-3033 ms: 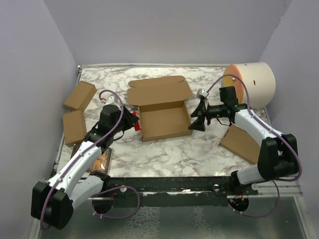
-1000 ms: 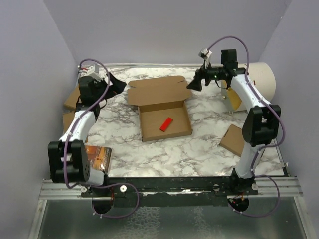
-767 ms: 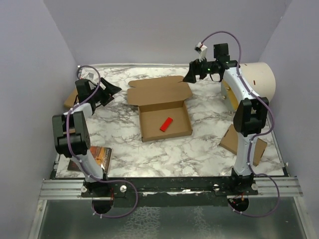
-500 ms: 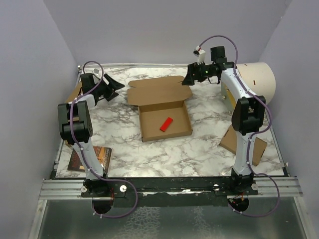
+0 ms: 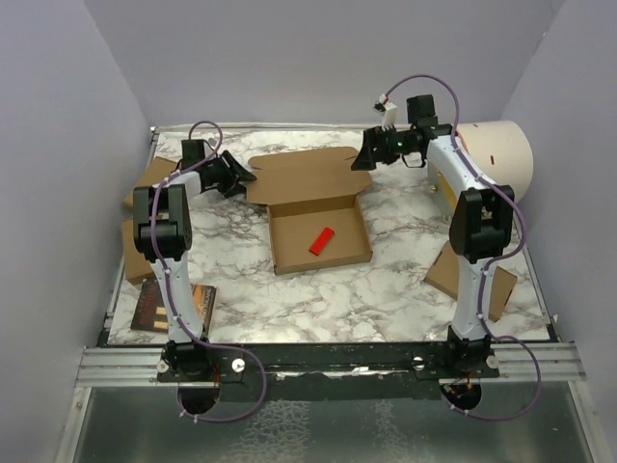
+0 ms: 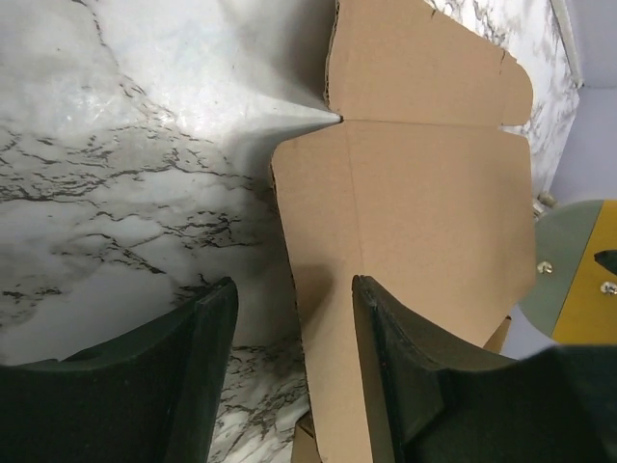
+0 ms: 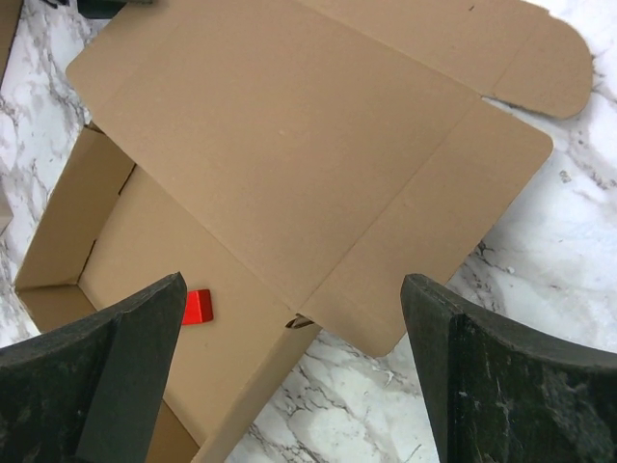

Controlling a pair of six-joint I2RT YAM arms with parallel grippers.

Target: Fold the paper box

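Your left arm (image 5: pixel 176 289) and right arm (image 5: pixel 470 294) wear white shells between black joints. A lilac cable (image 5: pixel 416 79) loops along each, and the fingers (image 7: pixel 106 367) are matte black.

In the overhead view the light is bright, soft and even, coming from above. There is no hard glare on the white-and-grey marble table top (image 5: pixel 405 280), and only thin, faint shadows hug the plain brown corrugated cardboard mailer box (image 5: pixel 318 236). The strip nearest the camera, below the table, is dimmer.

From my left wrist, my left gripper (image 6: pixel 294 289) shows its fingers (image 6: pixel 193 357) as dark, soft-edged shapes out of focus. A grey wedge of shadow lies on the marble left of the box's flap.

From my right wrist the cardboard is crisp, while the fingers (image 7: pixel 125 367) of my right gripper (image 7: pixel 292 285) are near-black and slightly blurred.
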